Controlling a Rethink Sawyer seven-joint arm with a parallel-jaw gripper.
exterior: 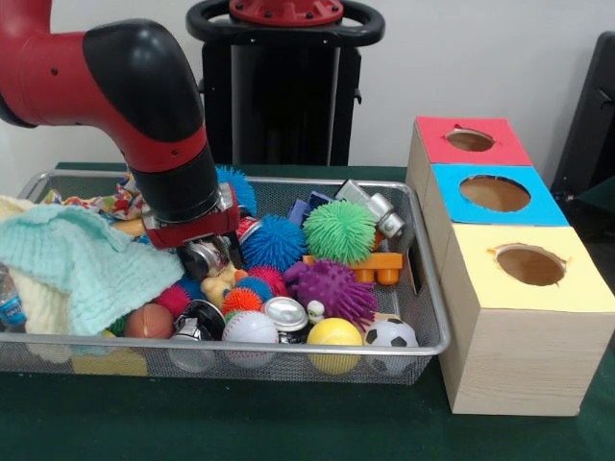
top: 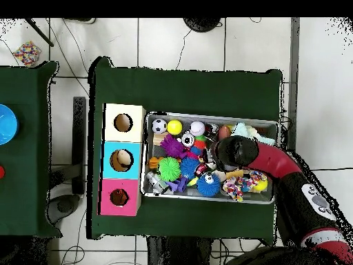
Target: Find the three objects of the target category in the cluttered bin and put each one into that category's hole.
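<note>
The silver wire-mesh bin [exterior: 429,309] lies on the green table, full of toys; it also shows in the overhead view [top: 207,116]. My gripper [exterior: 208,254] reaches down into the bin's left-middle part among the clutter, and shows in the overhead view [top: 219,153]. A small tan-orange plush toy [exterior: 217,284] lies just below the gripper, partly hidden by balls. I cannot tell whether the gripper touches it. No other plush toy shows. The red-topped box's hole [exterior: 470,140] is at the far right, beyond the bin; it also shows in the overhead view [top: 119,197].
A blue-topped box [exterior: 495,193] and a yellow-topped box [exterior: 529,264] stand beside the red one. A mint knitted cloth [exterior: 86,264] covers the bin's left end. Green [exterior: 338,230], purple [exterior: 332,288] and blue [exterior: 272,240] spiky balls, a soccer ball [exterior: 391,334] and cans [exterior: 285,314] crowd the bin.
</note>
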